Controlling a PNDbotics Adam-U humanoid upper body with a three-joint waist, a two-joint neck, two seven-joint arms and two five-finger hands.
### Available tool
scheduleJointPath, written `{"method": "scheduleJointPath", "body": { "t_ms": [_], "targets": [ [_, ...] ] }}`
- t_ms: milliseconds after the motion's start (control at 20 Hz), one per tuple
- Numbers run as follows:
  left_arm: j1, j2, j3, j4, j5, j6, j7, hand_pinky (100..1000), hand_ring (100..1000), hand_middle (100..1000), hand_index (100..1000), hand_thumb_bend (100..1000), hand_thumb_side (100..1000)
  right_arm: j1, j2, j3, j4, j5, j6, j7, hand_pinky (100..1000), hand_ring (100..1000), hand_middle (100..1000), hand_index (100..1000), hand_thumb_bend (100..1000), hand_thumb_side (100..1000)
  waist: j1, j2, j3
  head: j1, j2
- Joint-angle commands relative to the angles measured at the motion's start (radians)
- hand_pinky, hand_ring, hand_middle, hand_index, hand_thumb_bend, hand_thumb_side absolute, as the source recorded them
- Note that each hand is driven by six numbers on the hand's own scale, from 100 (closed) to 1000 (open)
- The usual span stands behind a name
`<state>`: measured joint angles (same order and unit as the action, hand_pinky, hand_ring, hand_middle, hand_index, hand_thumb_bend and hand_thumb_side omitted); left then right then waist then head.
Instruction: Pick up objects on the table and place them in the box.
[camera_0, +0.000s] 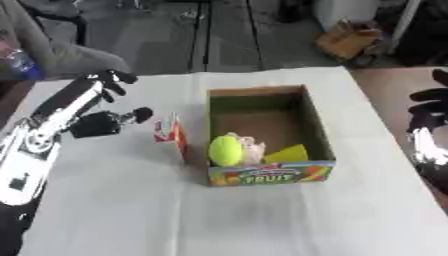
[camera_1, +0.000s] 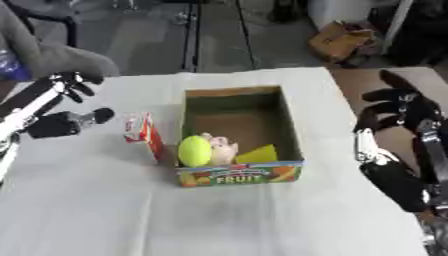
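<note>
Yellow-green ball, red-white carton

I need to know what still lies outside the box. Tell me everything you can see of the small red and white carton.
The carton is small, red and white, seemingly cardboard, its print unreadable. It stands on the white tablecloth outside the box, a short gap away from the box's left wall. It looks slightly tilted. The left hand is open just left of it, not holding it.

A workshop or lab is suggested by the grey floor and cardboard box at 1 o'clock.
</note>
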<state>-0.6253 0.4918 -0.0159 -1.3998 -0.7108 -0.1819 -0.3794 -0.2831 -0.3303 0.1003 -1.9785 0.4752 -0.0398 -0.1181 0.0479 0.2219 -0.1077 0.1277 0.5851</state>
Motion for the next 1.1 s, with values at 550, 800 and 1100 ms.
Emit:
{"method": "scheduleJointPath", "body": {
  "t_ms": [550, 800, 1100],
  "targets": [
    [-0.087, -0.026, -0.059, 0.185, -0.148, -0.177, 0.102, 713, 766, 803, 883, 817, 739, -0.017, -0.012, 0.002, -0.022, -0.009, -0.005, 0.005, 564, 682, 715, 972, 100, 536, -0.004, -0.012, -0.011, 0.016, -0.015],
    [-0.095, -0.030, -0.058, 0.215, -0.170, -0.225, 0.104, 716, 775, 808, 889, 832, 736, -0.016, -0.012, 0.002, -0.022, -0.011, -0.006, 0.007, 563, 682, 714, 972, 100, 535, -0.003, -0.011, -0.013, 0.015, -0.014],
    [-0.103, -0.035, -0.057, 0.232, -0.178, -0.240, 0.133, 721, 783, 810, 888, 842, 737, -0.016, -0.011, 0.003, -0.022, -0.012, -0.007, 0.008, 563, 682, 714, 972, 100, 535, -0.002, -0.009, -0.016, 0.014, -0.015]
  ]
}}
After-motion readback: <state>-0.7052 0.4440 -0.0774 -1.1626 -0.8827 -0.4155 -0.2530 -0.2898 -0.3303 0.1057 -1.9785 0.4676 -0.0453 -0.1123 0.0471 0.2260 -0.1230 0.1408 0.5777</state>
